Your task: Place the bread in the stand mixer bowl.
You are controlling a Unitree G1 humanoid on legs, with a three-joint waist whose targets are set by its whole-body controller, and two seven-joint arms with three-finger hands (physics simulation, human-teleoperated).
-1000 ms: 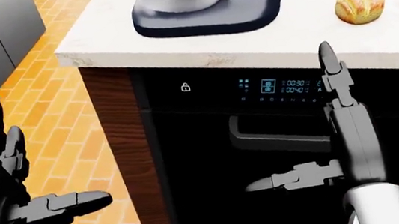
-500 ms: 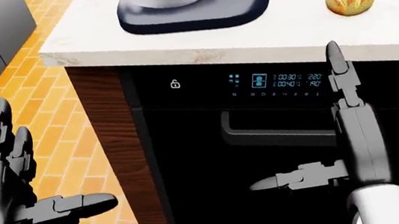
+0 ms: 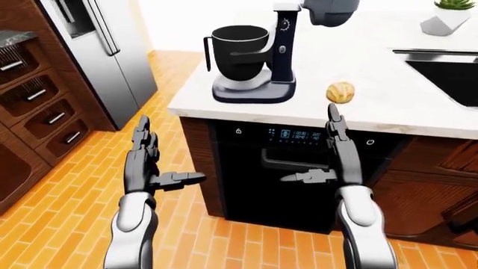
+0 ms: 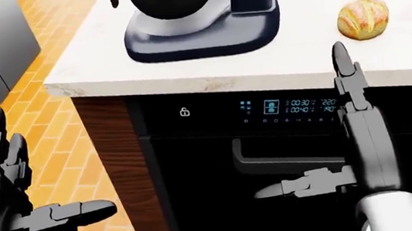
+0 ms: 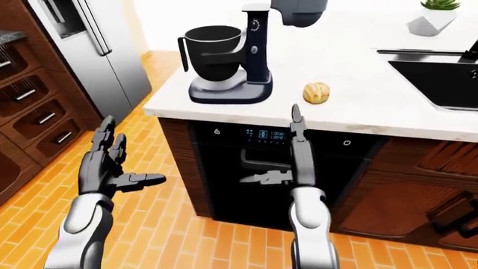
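A round golden bread roll (image 3: 340,92) lies on the white counter (image 3: 374,95), to the right of the stand mixer (image 3: 258,56). The mixer's dark bowl (image 3: 239,47) stands upright on the base with the head tilted up above it. In the head view the bread (image 4: 363,18) sits just above my right hand's fingertips. My right hand (image 3: 329,157) is open, fingers straight up, below the counter edge at the oven. My left hand (image 3: 149,162) is open and empty, over the floor to the left.
A black oven (image 3: 298,179) with lit display and handle sits under the counter. A steel fridge (image 3: 105,50) and wooden drawers (image 3: 37,106) stand at the left. A black sink (image 3: 448,73) and a potted plant (image 3: 446,17) are at the right. Orange tile floor lies below.
The camera has tilted: the counter, mixer and bread rose in the view, then dropped back down. Both hands stay open at about the same height.
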